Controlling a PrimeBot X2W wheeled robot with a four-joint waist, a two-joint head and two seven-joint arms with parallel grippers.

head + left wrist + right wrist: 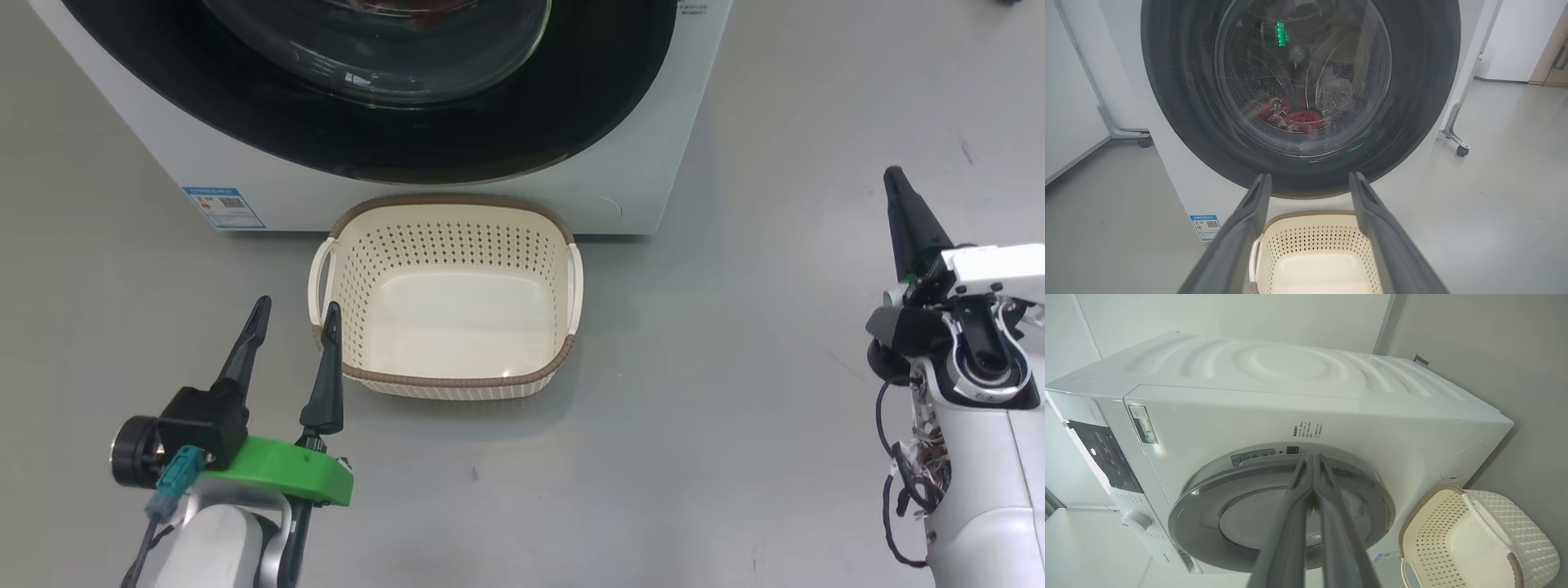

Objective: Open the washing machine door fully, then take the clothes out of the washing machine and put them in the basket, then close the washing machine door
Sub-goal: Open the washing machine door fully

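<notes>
Your washing machine [204, 155] stands with its door [571, 106] shut, the empty basket [457, 382] just in front, red clothes [1298, 118] behind the glass. Opening comes first: your left pincer [297, 306] gapes empty and your right pincer [894, 173] is closed on nothing, so one must catch the door's edge and swing it wide.

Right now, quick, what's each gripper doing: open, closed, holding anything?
Left gripper: open, holding nothing, near the basket.
Right gripper: shut, fingers pressed together, holding nothing.
</notes>
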